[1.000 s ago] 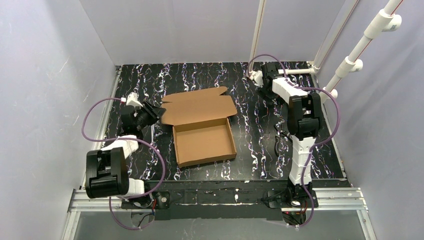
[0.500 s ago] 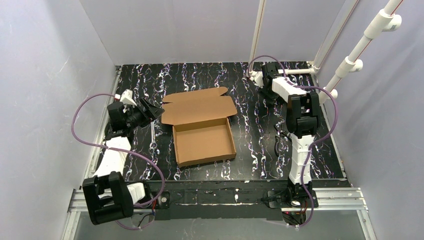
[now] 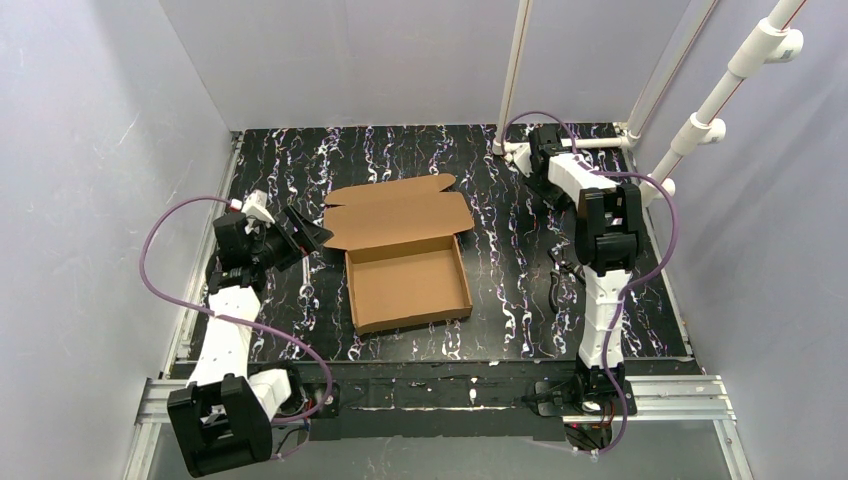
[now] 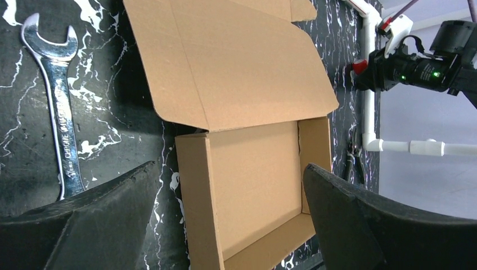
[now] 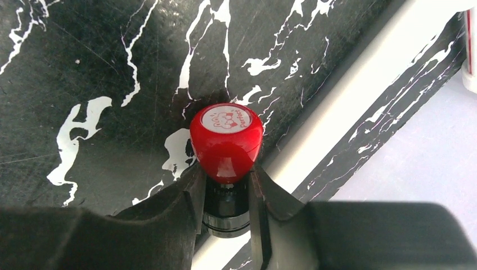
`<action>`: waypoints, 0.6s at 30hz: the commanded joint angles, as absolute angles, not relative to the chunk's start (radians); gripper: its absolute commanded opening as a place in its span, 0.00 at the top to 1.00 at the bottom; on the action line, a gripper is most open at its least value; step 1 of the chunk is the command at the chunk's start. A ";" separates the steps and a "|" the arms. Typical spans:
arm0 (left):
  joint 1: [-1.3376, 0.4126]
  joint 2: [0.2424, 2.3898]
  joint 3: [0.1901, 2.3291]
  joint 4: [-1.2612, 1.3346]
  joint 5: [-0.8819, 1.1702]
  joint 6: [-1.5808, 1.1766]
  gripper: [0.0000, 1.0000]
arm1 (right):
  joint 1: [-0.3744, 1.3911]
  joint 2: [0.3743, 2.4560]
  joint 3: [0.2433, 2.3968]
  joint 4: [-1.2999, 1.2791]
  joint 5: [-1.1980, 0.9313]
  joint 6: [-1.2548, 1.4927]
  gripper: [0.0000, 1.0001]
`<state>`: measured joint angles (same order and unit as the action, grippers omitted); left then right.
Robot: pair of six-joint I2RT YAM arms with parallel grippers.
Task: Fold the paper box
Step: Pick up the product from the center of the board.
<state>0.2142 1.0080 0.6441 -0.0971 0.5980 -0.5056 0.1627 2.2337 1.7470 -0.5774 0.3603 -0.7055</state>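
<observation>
Two tools, two separate concerns. Left tool (image 4: 229,169) stands wide and holds nothing. The paper box (image 3: 410,285) sits on the tabletop (image 3: 500,260) directly ahead of it, apart from its fingers. The tray walls are up and the lid (image 3: 400,215) lies open behind the tray. A wrench (image 4: 59,107) lies close beside this tool, clear of the box.

Right tool (image 5: 226,185) is far from the box and clamps the black neck of a red-capped stamp (image 5: 226,135).

My read is that the lid comes next. I should slip one finger under the lid's nearest corner, pinch lightly and swing the lid over along its crease. The rounded tabs should be steered inside the tray's front wall. The wrench must stay undisturbed.
</observation>
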 commanded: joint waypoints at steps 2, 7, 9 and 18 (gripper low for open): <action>0.218 0.939 0.635 -0.131 0.675 -0.459 0.02 | 0.158 2.209 1.732 -0.602 0.258 -0.678 0.74; 0.216 0.891 0.590 -0.117 0.670 -0.465 0.02 | 0.168 2.054 1.621 -0.582 0.081 -0.660 0.82; 0.215 0.891 0.595 -0.121 0.671 -0.467 0.02 | 0.174 1.974 1.572 -0.585 -0.049 -0.645 0.83; 0.216 0.915 0.594 -0.133 0.661 -0.472 0.02 | 0.354 1.704 1.484 -0.674 -0.554 -0.625 0.83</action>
